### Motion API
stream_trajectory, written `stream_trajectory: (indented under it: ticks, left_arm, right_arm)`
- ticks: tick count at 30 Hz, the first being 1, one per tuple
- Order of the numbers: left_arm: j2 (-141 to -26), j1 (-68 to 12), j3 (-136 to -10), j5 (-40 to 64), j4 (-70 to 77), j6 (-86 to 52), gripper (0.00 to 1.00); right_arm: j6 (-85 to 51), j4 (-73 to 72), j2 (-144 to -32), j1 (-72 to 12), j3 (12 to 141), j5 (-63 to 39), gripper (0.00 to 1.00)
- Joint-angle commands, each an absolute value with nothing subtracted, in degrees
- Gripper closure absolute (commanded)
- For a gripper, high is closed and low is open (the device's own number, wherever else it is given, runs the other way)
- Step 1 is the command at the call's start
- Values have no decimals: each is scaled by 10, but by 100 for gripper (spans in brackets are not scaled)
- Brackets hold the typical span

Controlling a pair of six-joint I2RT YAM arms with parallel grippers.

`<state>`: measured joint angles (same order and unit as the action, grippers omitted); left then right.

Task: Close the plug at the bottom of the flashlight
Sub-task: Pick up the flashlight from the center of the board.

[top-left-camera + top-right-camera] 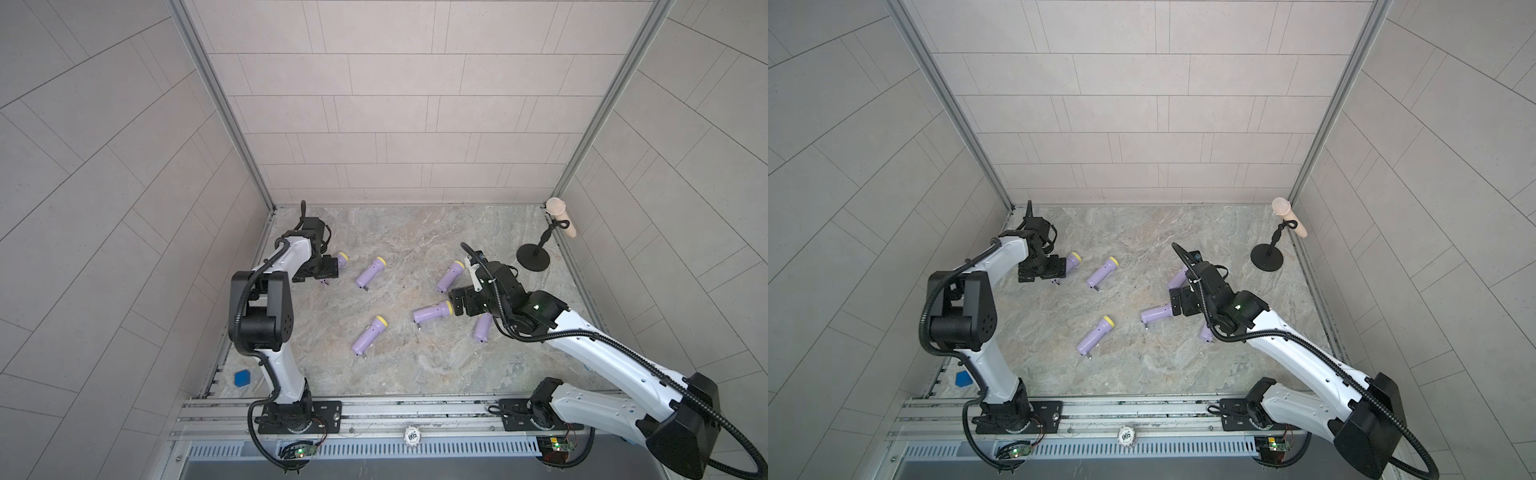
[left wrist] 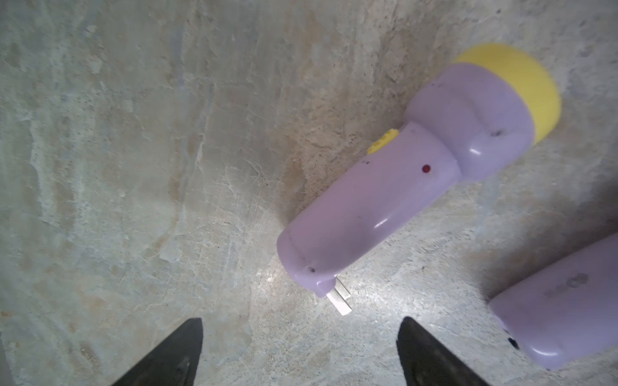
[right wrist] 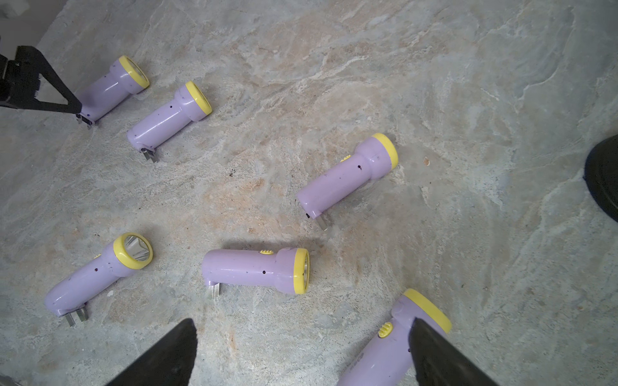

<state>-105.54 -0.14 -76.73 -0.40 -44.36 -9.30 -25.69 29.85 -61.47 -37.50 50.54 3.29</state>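
My left claw point(image 2: 302, 320) hangs wide and empty just short of the flashlight point(image 2: 384, 207) lying on the surface point(image 2: 133, 167), so I judge I should catch its jutting plug point(image 2: 341, 300) with one fingertip point(image 2: 421, 347) and fold it flush without skidding the body.

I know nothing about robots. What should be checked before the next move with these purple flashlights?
1. Left gripper open, holding nothing: ok.
2. Right gripper open, holding nothing: ok.
3. Plug on the flashlight ahead of the left gripper folded shut: not ok, prongs stick out.
4. That plug lies ahead of the gap between the left fingers: ok.
5. Neighbouring flashlight clear of the left fingers: ok.
6. Black stand apart from both arms: ok.
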Motion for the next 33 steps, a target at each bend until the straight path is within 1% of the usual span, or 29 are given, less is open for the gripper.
stream_trajectory:
  ticks: [1, 5, 9, 14, 22, 33]
  left_arm:
    - [-1058, 3, -792, -6, -461, -83, 6]
    - [-1062, 3, -803, 4, -460, -86, 7]
    - [-1081, 3, -814, 24, -461, -88, 10]
    - [-1109, 3, -835, 25, -473, -84, 13]
    - [-1119, 0, -847, 32, -472, -88, 14]
    - [-1147, -13, -883, -5, -475, -82, 15]
  right_arm:
    - [-260, 289, -606, -382, 504, 33, 0]
    - [-262, 287, -614, -391, 504, 33, 0]
    - [-267, 276, -623, -402, 503, 32, 0]
    - [-269, 275, -636, -420, 509, 42, 0]
    - [-276, 274, -639, -437, 510, 54, 0]
    - [-279, 278, -646, -452, 514, 64, 0]
